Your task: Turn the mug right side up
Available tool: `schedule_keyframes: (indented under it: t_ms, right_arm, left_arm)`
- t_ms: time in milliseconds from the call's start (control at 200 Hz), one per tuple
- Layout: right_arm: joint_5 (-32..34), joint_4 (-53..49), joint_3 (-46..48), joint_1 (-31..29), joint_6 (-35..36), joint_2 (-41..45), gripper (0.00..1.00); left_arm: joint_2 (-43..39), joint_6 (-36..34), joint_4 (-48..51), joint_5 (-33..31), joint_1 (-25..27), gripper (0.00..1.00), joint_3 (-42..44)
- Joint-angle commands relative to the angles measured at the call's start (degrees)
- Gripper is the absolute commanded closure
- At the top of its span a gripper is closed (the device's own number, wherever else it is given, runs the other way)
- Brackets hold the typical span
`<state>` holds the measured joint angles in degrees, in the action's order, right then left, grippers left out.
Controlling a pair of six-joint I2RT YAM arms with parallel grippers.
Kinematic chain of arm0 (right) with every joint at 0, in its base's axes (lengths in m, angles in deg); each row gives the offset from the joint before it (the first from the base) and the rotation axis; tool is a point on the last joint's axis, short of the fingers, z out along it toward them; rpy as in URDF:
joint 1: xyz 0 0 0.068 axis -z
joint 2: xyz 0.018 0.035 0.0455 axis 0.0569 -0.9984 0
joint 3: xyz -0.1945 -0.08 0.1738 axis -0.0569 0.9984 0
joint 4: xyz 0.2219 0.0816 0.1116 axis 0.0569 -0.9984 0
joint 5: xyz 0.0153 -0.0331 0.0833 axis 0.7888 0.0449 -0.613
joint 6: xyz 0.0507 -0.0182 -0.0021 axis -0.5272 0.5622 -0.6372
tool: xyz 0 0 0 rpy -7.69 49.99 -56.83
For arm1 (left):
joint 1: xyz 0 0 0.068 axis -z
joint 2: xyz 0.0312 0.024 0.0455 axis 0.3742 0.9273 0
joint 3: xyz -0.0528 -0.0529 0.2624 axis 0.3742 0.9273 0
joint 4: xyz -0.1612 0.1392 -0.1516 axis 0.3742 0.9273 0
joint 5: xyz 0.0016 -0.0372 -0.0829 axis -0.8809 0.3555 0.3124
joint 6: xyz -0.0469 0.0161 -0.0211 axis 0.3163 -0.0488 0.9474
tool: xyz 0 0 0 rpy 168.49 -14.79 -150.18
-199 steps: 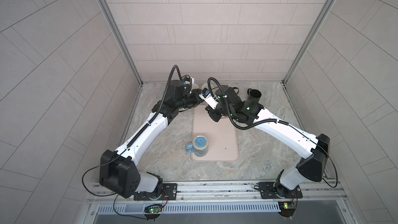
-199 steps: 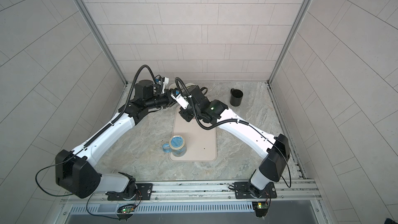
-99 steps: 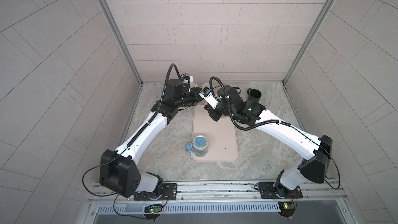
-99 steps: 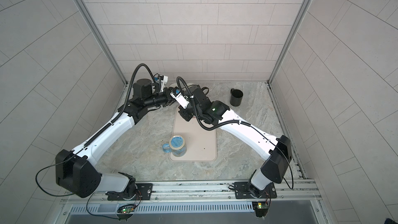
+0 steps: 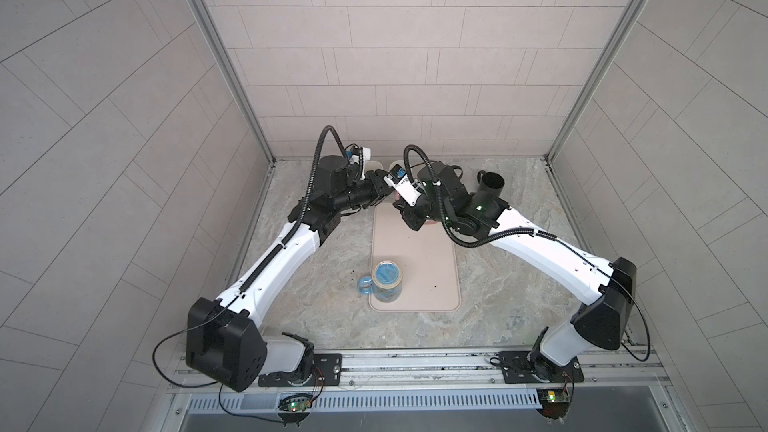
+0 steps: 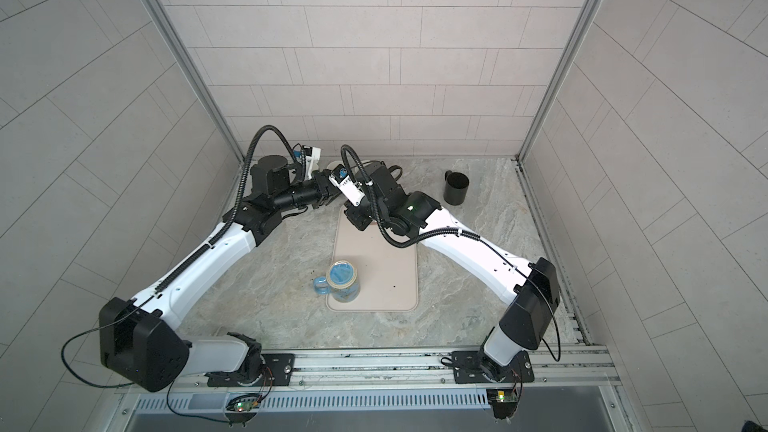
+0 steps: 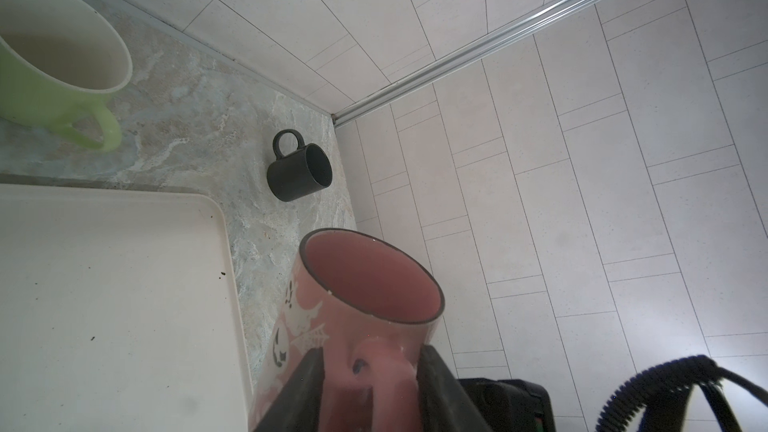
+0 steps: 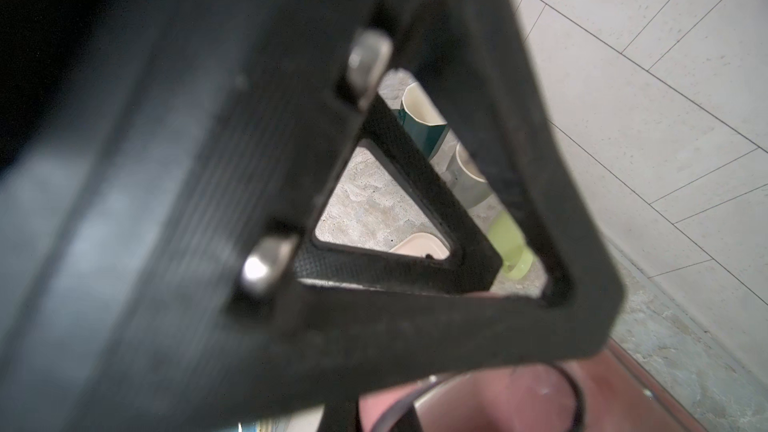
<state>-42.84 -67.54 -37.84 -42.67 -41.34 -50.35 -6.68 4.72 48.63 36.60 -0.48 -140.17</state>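
Note:
The mug (image 7: 365, 305) is pink with white ghost and web prints and a dark rim. It hangs tilted above the back end of the beige tray (image 7: 104, 284), with its mouth turned toward the wall. My left gripper (image 7: 370, 371) is shut on its handle, one black finger on each side. In the top views the left gripper (image 5: 384, 191) meets the right gripper (image 5: 409, 219) over the tray's back edge. The right wrist view shows the left finger frame up close, with the mug's rim (image 8: 478, 401) below it. My right gripper's fingertips show at the bottom of its view, with the pink mug between them.
A black mug (image 5: 490, 187) stands upright at the back right. A green mug (image 7: 54, 60) and two other cups (image 8: 419, 118) sit near the back wall. A blue-tinted glass mug (image 5: 386, 284) stands on the tray's front left corner. The walls are close behind both wrists.
Both wrists have shifted slightly toward the back wall, still together. The left gripper's hold on the mug handle is unchanged.

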Motion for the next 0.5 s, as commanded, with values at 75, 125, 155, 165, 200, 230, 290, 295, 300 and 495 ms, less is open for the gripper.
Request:
schedule_keyframes:
  t_ms: [75,125,155,165,200,230,290,295,300,495]
  right_arm:
    - [-0.26,4.93,-4.74,0.51,0.27,0.01,1.0]
    - [-0.58,4.83,-4.97,0.67,0.27,-0.23,1.0]
    - [-0.71,4.83,-5.15,0.76,0.25,-0.19,1.0]
    - [-0.75,4.83,-5.22,0.76,0.26,-0.29,1.0]
    - [-0.9,4.83,-5.39,0.84,0.27,-0.29,1.0]
    - [-1.04,4.79,-5.55,0.83,0.31,-0.28,1.0]
    - [-1.11,4.74,-5.76,1.02,0.25,-0.32,1.0]
    - [-1.13,4.74,-5.77,1.02,0.26,-0.32,1.0]
    - [-1.22,4.74,-5.77,1.02,0.26,-0.32,1.0]
    - [-2.7,4.25,-6.55,1.19,0.22,-0.31,1.0]
  left_arm:
    - [-1.08,0.41,-2.19,2.74,1.44,0.56,0.77]
    - [-1.03,0.28,-1.9,2.87,1.66,0.56,0.92]
    - [-1.06,0.11,-1.65,3.01,1.78,0.56,1.08]
    - [-1.04,0.07,-1.56,3.05,1.84,0.56,1.15]
    - [-1.03,-0.22,-1.05,3.15,1.95,0.56,1.42]
    - [-1.05,-0.58,-0.31,3.23,2.04,0.56,1.51]
    - [-1.14,-1.68,1.17,3.01,2.13,0.56,1.59]
    - [-1.17,-1.78,1.37,2.95,2.14,0.56,1.56]
    - [-1.19,-1.87,1.51,2.92,2.14,0.56,1.59]
    - [-0.86,-4.91,5.57,2.71,2.69,0.56,1.45]
